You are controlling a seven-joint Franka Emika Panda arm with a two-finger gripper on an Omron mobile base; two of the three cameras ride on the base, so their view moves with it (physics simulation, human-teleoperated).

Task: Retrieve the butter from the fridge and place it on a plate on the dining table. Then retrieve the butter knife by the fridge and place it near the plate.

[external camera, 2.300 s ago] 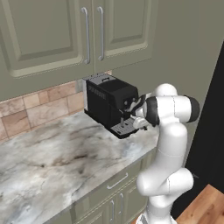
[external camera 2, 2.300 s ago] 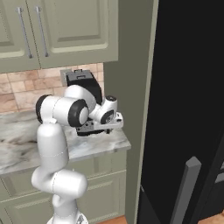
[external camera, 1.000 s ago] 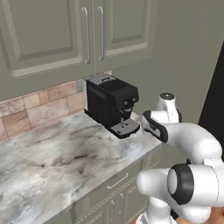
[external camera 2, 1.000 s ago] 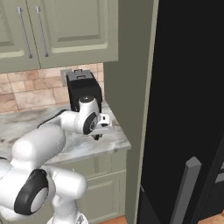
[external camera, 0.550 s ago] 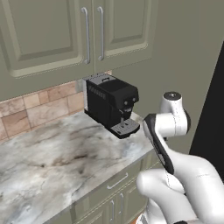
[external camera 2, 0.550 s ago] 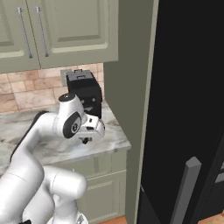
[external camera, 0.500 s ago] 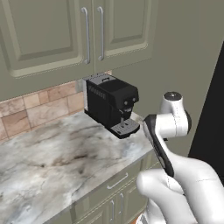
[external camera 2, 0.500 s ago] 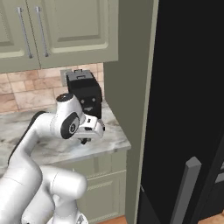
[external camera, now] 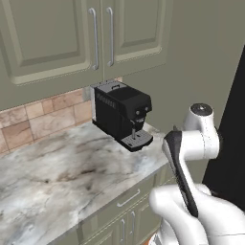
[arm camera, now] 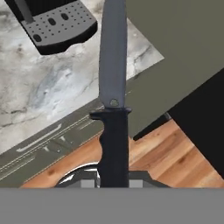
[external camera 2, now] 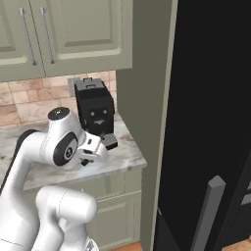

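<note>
In the hand view my gripper (arm camera: 113, 180) is shut on the black handle of the butter knife (arm camera: 113, 65). Its grey blade points away from the hand, over the counter's front edge. In the right base view the hand (external camera 2: 98, 146) hangs over the counter's right end, just in front of the coffee machine. The fridge (external camera 2: 211, 122) is the tall black body to the right, with a grey handle (external camera 2: 206, 211) low down; its dark side also stands at the right of the left base view (external camera: 235, 148). The butter, the plate and the dining table are out of view.
A black coffee machine (external camera: 122, 112) stands at the back right of the marble wall counter (external camera: 57, 177), its drip tray (arm camera: 57, 26) close to the blade. Grey-green cabinets (external camera: 72, 38) hang above. A grey-green panel (external camera 2: 147, 98) separates counter and fridge. Wooden floor (arm camera: 175, 153) lies below.
The arm has folded back from the coffee machine's drip tray towards the base, carrying the knife out over the counter's front edge. The scene itself has not shifted.
</note>
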